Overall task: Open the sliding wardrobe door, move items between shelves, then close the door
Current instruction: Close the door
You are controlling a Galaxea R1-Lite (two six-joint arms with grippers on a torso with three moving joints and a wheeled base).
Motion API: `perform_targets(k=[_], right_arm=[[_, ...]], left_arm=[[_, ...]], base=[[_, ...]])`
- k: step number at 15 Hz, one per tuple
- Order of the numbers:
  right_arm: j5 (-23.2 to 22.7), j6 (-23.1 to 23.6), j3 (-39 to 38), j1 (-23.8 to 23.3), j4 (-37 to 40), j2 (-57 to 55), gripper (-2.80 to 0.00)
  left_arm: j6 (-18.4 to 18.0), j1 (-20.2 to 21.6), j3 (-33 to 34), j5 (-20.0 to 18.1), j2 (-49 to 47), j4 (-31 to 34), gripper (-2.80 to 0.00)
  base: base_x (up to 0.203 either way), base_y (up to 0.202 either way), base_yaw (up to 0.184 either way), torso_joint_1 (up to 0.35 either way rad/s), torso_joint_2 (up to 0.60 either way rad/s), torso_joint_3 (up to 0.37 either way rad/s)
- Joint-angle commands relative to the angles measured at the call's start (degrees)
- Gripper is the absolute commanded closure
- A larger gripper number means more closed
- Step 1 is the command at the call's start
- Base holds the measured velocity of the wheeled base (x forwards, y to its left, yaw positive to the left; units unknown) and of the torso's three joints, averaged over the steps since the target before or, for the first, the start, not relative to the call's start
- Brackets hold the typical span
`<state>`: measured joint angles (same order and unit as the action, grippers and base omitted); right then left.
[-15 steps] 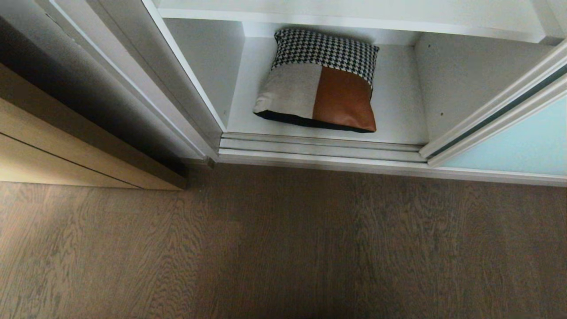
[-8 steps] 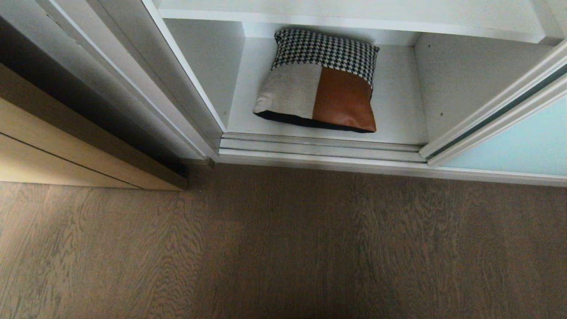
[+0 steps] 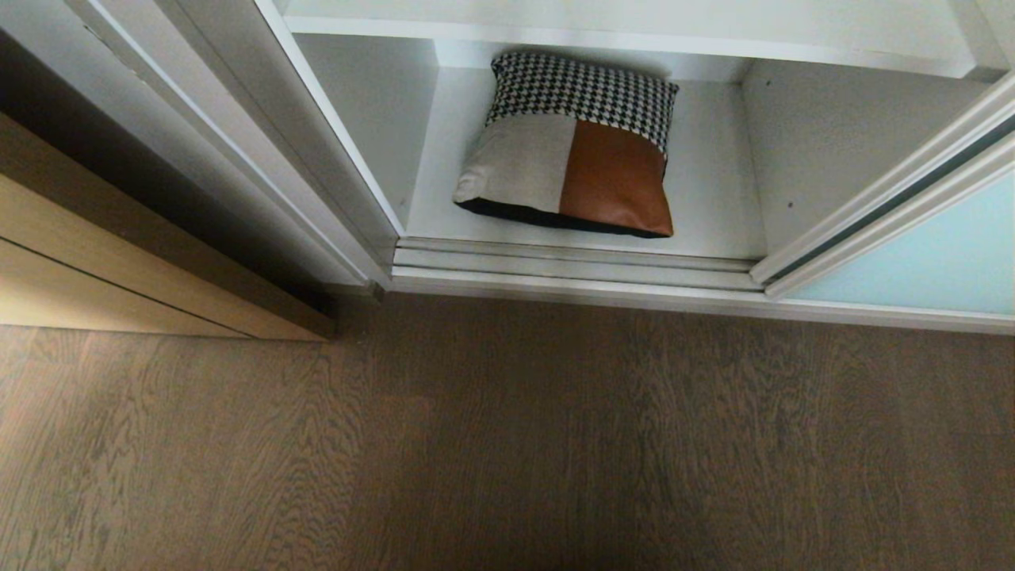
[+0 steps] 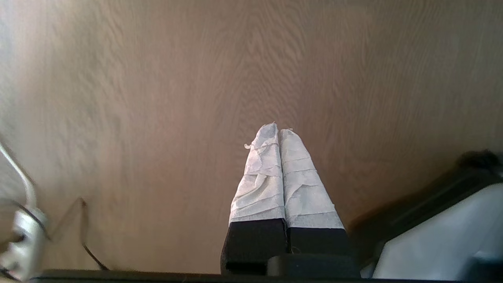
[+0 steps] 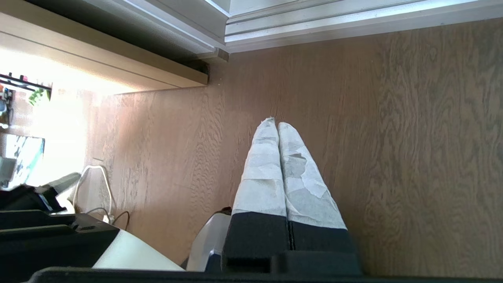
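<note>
Wardrobe open, sliding wardrobe door (image 3: 920,262) at three o'clock, cushion (image 3: 569,147) on the bottom shelf (image 3: 714,206). Left gripper (image 4: 278,131) and right gripper (image 5: 274,122), pinched closed and empty, hover over floor (image 3: 507,444). Likely next: reach twelve o'clock, spread jaws, grasp cushion.

No visible change in head view.

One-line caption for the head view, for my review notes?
Patchwork cushion lies on the bottom shelf of the open wardrobe, sliding door pushed right; no arm in view.
</note>
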<state>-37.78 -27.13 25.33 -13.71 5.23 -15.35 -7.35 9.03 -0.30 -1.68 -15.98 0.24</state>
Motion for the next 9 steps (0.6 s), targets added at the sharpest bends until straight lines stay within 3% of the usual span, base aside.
perform_targets(k=[1,8,9], right_arm=[[-0.19,-0.99,0.07,0.00,-0.04,-0.21,0.00],[-0.54,-0.99,0.07,0.27,-0.06,-0.38,0.00],[-0.30,-1.08,0.07,0.27,-0.04,-0.30,0.00]], left_arm=[[0.85,0.02,0.39,-0.08,-0.28,0.55,0.00],[1.18,-0.25,0.39,-0.01,-0.19,0.47,0.00],[1.22,-1.99,0.39,0.00,-0.26,0.46,0.00]], base=[[0.000,0.000,0.000,0.000,0.00,0.000],[0.000,0.000,0.000,0.000,0.00,0.000],[0.000,0.000,0.000,0.000,0.00,0.000]])
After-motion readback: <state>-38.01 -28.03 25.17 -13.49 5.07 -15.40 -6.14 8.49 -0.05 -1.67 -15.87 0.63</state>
